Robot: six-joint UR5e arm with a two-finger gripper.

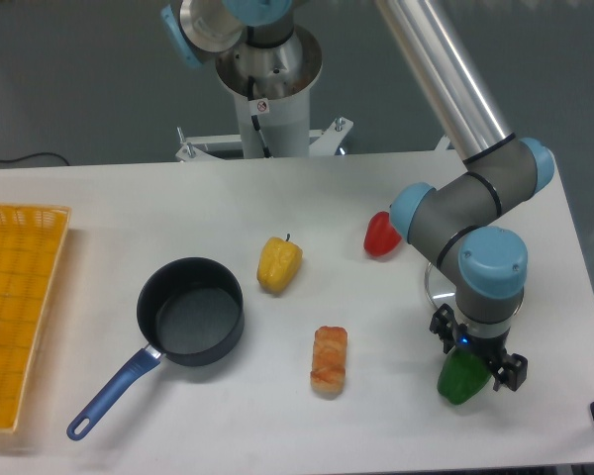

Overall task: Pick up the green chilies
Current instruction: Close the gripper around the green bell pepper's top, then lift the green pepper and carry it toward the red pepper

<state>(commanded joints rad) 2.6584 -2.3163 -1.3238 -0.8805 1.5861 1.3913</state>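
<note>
The green chilies [460, 381] are a glossy green toy bell pepper near the table's front right edge. My gripper [472, 364] points straight down right over it, its dark fingers on either side of the pepper's top. The gripper body hides the pepper's top and stem. Whether the fingers press on the pepper cannot be told from this view.
A red pepper [380, 236] lies behind the arm's wrist. A yellow pepper [278, 263] sits mid-table. A piece of orange toy food [329, 361] lies in front of it. A dark pot [190, 313] with a blue handle stands to the left. A yellow basket [20, 307] is at the far left.
</note>
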